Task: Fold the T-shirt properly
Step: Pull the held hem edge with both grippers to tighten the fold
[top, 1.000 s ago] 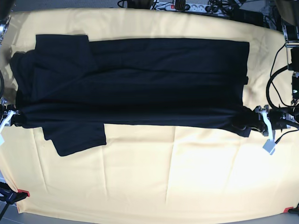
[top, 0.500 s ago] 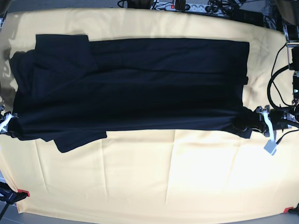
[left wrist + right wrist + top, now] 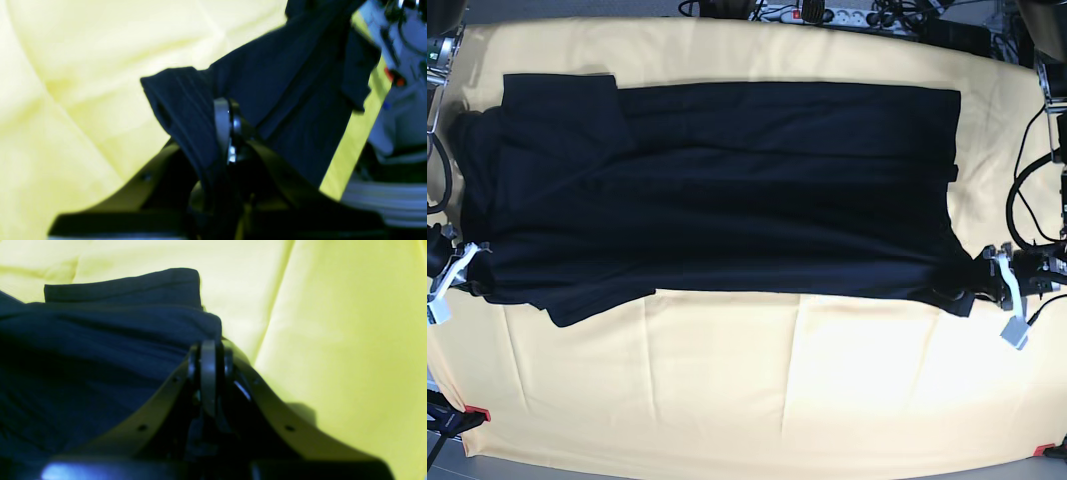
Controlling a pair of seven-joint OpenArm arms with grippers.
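The black T-shirt [image 3: 727,180] lies spread lengthwise across the yellow cloth [image 3: 777,390], folded over along its near edge. My left gripper [image 3: 982,275] is at the shirt's near right corner, shut on the fabric. In the left wrist view the dark cloth [image 3: 283,83] wraps over the closed left gripper [image 3: 227,110]. My right gripper [image 3: 469,265] pinches the near left corner beside the sleeve [image 3: 597,300]. The right wrist view shows the right gripper [image 3: 208,350] shut at the T-shirt [image 3: 83,356] edge.
A power strip and cables [image 3: 817,12] lie beyond the table's far edge. More cables [image 3: 1027,190] hang at the right edge. Red clamps [image 3: 477,413] hold the yellow cloth at the near corners. Bare yellow cloth fills the near half.
Both grippers have drawn the shirt's near edge toward the near side of the table. The left-hand sleeve now sticks out less below that edge.
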